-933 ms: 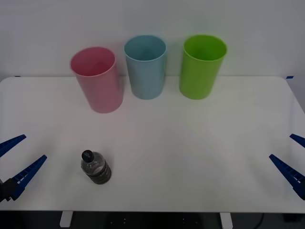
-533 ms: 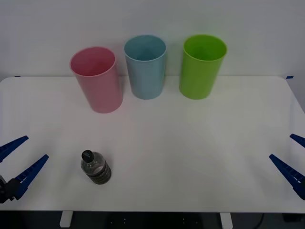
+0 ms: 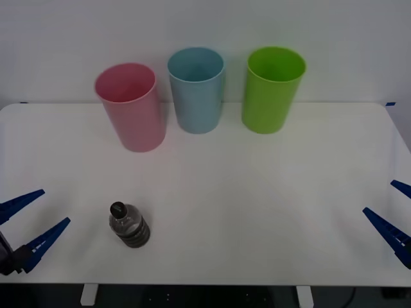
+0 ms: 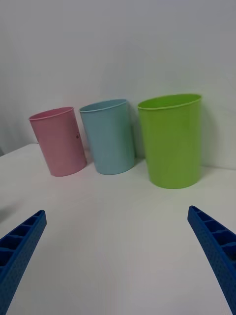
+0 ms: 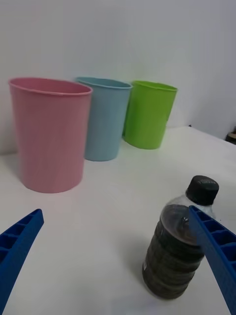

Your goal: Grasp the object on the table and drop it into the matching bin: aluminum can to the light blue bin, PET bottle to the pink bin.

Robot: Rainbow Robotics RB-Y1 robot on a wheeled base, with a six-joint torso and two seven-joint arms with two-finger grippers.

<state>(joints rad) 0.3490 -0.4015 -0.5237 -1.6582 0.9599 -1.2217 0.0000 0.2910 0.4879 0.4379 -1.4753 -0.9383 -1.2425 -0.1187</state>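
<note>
Jaws apart on both: left gripper (image 3: 31,221) near bottle (image 3: 129,225), right gripper (image 3: 390,218) at table (image 3: 257,192) edge.

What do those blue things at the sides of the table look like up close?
They are the robot's grippers. The left gripper and right gripper each have two long, tapering bright blue fingers with ribbed, honeycomb-like sides. A dark mount sits behind the left one.

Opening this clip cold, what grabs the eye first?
Three tall bins stand in a row at the table's far edge: pink bin, light blue bin, green bin. The small PET bottle stands upright near the front left, beside the open left gripper.
</note>
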